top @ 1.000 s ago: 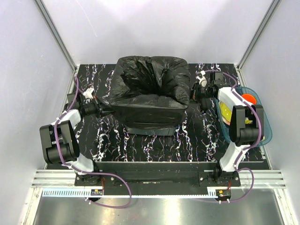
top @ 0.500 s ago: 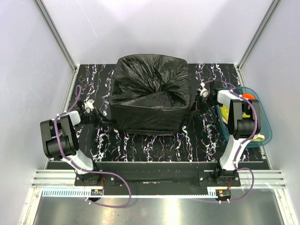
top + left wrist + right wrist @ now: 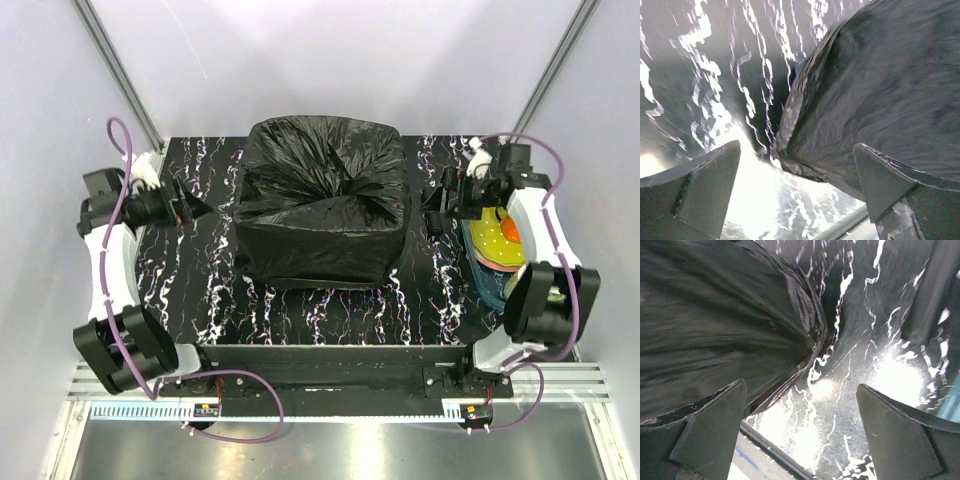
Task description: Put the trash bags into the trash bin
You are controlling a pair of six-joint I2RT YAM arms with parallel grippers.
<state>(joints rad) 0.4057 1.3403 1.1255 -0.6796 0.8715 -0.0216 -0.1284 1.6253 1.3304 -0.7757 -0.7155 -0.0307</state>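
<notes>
The trash bag (image 3: 322, 200), glossy wrinkled black film, is draped over a square shape in the middle of the table, bunched on top and hanging down its sides. The trash bin is hidden under it. My left gripper (image 3: 198, 208) hovers left of the bag, open and pointing at it, a gap apart. In the left wrist view the gripper (image 3: 797, 200) holds nothing, with the bag's side (image 3: 880, 90) beyond it. My right gripper (image 3: 435, 205) stands open just right of the bag. It (image 3: 802, 440) is empty too, with the bag (image 3: 715, 315) at upper left.
The black white-veined marble tabletop (image 3: 310, 310) runs to a metal rail at the near edge. A shallow blue tray (image 3: 490, 287) with a yellow plate (image 3: 494, 240) and an orange item (image 3: 511, 229) sits at the right, under my right arm. White walls enclose the table.
Both grippers have opened and let go of the bag. The left arm swung back and left, the right arm lifted away to the right. The bag stays draped over the bin.
</notes>
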